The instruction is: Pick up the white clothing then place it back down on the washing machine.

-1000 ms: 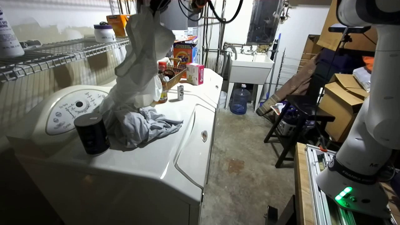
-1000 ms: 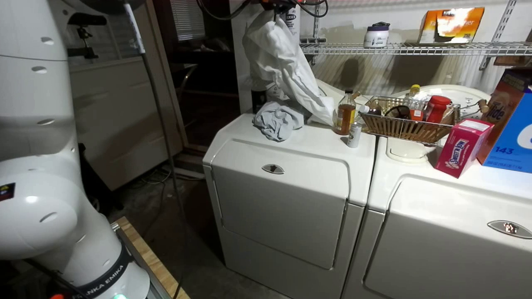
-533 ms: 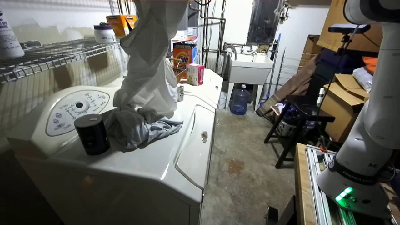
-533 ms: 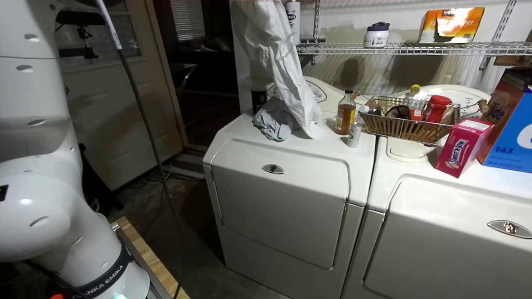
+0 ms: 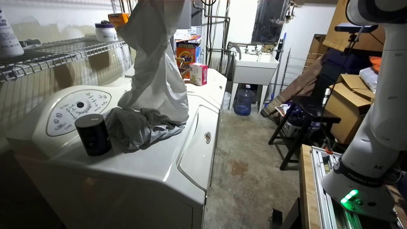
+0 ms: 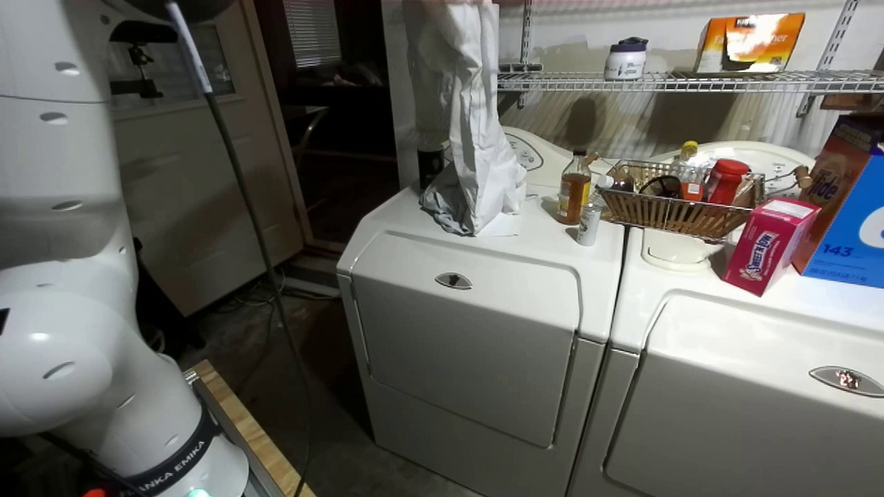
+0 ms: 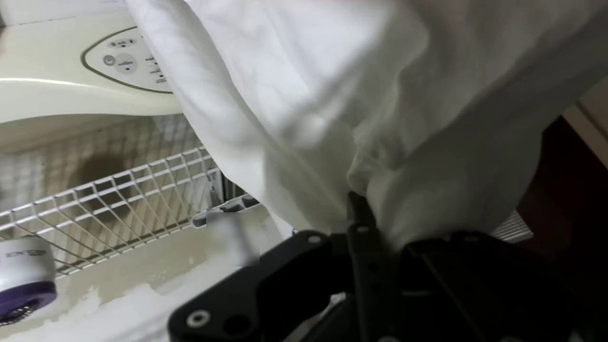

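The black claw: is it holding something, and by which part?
The gripper holds the white clothing by a bunched fold at its upper end; which garment part that is can't be told.

In an exterior view, clothing (image 6: 476,131) hangs down onto washing machine (image 6: 469,331), lower folds on its top. Canister (image 6: 430,166) behind it, to the left; bottle (image 6: 574,190) to the right, can (image 6: 588,225) just before bottle. Farther right: basket (image 6: 670,215), small box (image 6: 770,245), then large box (image 6: 846,214) on neighbouring machine (image 6: 746,386). Shelf (image 6: 684,83) above and behind both machines; jar (image 6: 626,62) left, carton (image 6: 749,45) right on it.
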